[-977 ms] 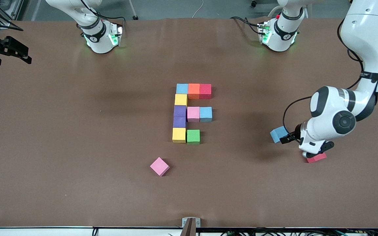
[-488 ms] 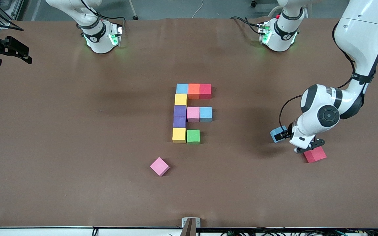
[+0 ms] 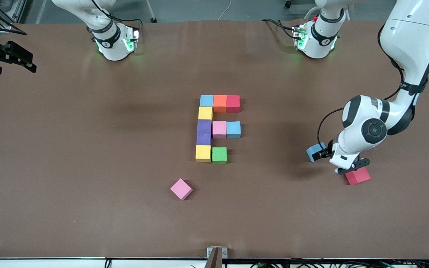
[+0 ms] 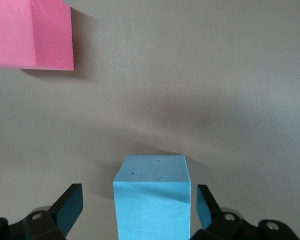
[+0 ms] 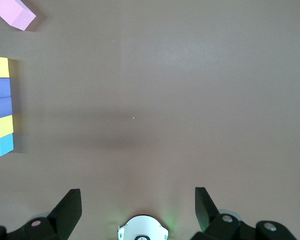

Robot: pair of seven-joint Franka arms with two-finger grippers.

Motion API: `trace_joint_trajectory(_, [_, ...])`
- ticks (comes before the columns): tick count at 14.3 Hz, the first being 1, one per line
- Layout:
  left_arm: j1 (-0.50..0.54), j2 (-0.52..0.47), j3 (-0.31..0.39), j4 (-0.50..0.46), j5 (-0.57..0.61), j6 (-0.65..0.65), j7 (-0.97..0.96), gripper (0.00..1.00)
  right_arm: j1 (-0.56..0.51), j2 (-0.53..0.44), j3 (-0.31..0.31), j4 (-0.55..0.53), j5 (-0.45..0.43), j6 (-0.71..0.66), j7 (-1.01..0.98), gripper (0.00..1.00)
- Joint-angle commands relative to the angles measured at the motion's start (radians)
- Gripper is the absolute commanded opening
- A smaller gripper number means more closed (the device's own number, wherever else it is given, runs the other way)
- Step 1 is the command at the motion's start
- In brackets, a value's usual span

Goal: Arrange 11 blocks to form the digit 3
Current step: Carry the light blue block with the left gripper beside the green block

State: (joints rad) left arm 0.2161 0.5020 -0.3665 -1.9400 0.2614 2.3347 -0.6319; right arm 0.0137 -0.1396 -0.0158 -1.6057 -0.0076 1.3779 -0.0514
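Left hand (image 4: 137, 210) low over the bench (image 3: 88, 149) toward the left arm's end, fingers (image 4: 67, 207) spread wide either side of a loose blue block (image 4: 152, 197), gaps visible on both flanks, nothing gripped. Just beside it, a loose red block (image 3: 358, 175) flat on the bench (pinkish in the left wrist view). Right hand (image 5: 137, 210) waiting above the bench at the right arm's end, fingers wide apart, empty.

Mid-bench, the digit 3 (image 3: 218, 128) partly built from touching cubes: blue, orange and red in the row farthest from the front camera; yellow below the blue; two purple under that, pink and blue branching from the upper purple; yellow and green in the nearest row. Place next to the green cube unfilled. Loose pink block (image 3: 181, 189) lying askew, nearer the front camera than the figure.
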Motion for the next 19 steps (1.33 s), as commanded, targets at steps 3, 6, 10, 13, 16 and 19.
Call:
trace_joint_trajectory(3, [0.009, 0.003, -0.022, -0.017, 0.001, 0.021, -0.064, 1.0, -0.004, -0.017, 0.003, -0.013, -0.003, 0.001, -0.007, 1.0])
trace_joint_trajectory(6, [0.005, 0.019, -0.022, -0.02, -0.001, 0.032, -0.069, 0.99, -0.003, -0.017, 0.003, -0.013, -0.003, 0.001, -0.007, 1.0])
trace_joint_trajectory(10, [0.0, 0.033, -0.022, -0.019, -0.002, 0.04, -0.096, 0.57, -0.003, -0.017, 0.004, -0.011, -0.003, 0.004, -0.007, 1.0])
trace_joint_trajectory(13, [-0.023, 0.024, -0.026, -0.014, -0.002, 0.04, -0.146, 0.28, -0.006, -0.015, 0.002, -0.013, -0.003, 0.004, -0.007, 1.0])
trace_joint_trajectory(16, [-0.043, 0.023, -0.037, 0.025, -0.001, 0.031, -0.216, 0.21, -0.006, -0.017, 0.002, -0.013, -0.003, 0.003, -0.008, 1.0])
trace_joint_trajectory(19, [-0.085, 0.026, -0.064, 0.123, -0.002, -0.047, -0.351, 0.21, -0.006, -0.017, 0.002, -0.013, -0.003, 0.0, -0.007, 1.0])
